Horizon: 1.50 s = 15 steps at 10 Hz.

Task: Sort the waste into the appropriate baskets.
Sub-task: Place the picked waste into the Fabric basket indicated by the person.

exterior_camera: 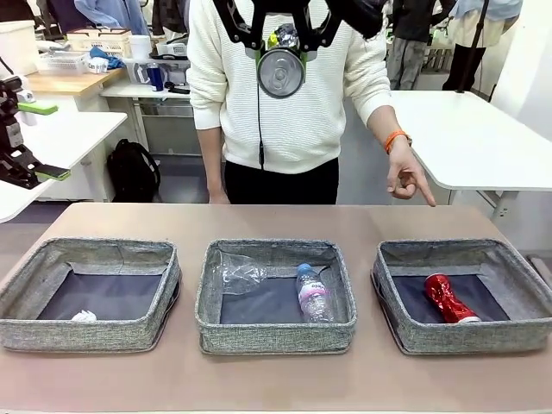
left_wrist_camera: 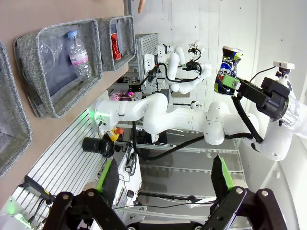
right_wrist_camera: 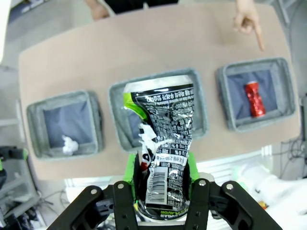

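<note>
My right gripper point(exterior_camera: 280, 53) hangs high over the table's near side, shut on a dark printed can point(exterior_camera: 282, 72) whose round end faces the front camera. The right wrist view looks straight down past that crumpled can point(right_wrist_camera: 163, 139) at all three baskets. The left basket point(exterior_camera: 86, 335) holds a white paper ball point(exterior_camera: 84, 316). In the middle basket point(exterior_camera: 276, 338) lie a clear cup point(exterior_camera: 237, 274) and a bottle point(exterior_camera: 313, 293). A red can point(exterior_camera: 448, 299) lies in the right basket point(exterior_camera: 474, 336). My left gripper point(exterior_camera: 34, 140) stands open at the far left, off the table.
A person in a white sweater stands at the far side, one hand point(exterior_camera: 410, 177) pointing down at the table behind the right basket. White tables stand to the left and right beyond. Bare tabletop runs in front of and behind the baskets.
</note>
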Motion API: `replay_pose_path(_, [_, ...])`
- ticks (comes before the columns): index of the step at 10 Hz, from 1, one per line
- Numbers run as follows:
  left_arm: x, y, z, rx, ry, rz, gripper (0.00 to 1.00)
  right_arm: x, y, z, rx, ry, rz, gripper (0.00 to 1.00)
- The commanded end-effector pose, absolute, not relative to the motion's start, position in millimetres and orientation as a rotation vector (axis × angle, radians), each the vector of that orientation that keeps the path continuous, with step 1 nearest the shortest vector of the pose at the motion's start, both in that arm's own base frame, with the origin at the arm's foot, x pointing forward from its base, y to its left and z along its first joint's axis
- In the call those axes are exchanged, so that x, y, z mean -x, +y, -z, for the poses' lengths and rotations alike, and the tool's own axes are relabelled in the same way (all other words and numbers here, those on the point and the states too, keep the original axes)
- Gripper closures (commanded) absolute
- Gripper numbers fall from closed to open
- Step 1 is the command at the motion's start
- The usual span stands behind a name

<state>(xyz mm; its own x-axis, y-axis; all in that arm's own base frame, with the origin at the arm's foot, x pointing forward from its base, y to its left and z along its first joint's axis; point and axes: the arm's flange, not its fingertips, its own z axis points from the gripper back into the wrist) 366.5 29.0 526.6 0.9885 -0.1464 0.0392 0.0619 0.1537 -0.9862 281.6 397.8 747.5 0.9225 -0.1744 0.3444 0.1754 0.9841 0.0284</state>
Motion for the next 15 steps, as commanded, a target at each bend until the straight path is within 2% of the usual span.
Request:
replay_pose_path(1, [-364.9, 26.9, -527.2, 1.418, 0.053, 0.146, 0.0, -280.0, 395.4, -747.4, 0.003, -0.359, 0.186, 0.55])
replay_pose_path(3, [-364.9, 26.9, -527.2, 1.418, 0.053, 0.146, 0.0, -281.6, 397.8, -747.5, 0.003, -0.353, 0.18, 0.55])
replay_pose_path(4, [-364.9, 26.9, -527.2, 1.418, 0.053, 0.146, 0.0, -287.3, 367.9, -734.5, -0.012, -0.453, 0.092, 0.55])
replay_pose_path(6, [-364.9, 26.9, -527.2, 1.418, 0.053, 0.146, 0.0, -298.9, 282.2, -691.1, -0.043, -0.348, 0.066, 0.55])
replay_pose_path(8, [-364.9, 26.9, -527.2, 1.418, 0.053, 0.146, 0.0, -297.0, 218.4, -640.6, -0.063, -0.323, 0.067, 0.55])
replay_pose_path(9, [-364.9, 26.9, -527.2, 1.418, 0.053, 0.146, 0.0, -295.0, 192.8, -611.1, -0.073, -0.386, 0.001, 0.55])
replay_pose_path(12, [-364.9, 26.9, -527.2, 1.418, 0.053, 0.146, 0.0, -293.8, 131.5, -529.2, -0.096, -0.369, -0.122, 0.55])
replay_pose_path(15, [-364.9, 26.9, -527.2, 1.418, 0.053, 0.146, 0.0, -298.2, 92.6, -465.0, -0.137, -0.223, -0.011, 0.55])
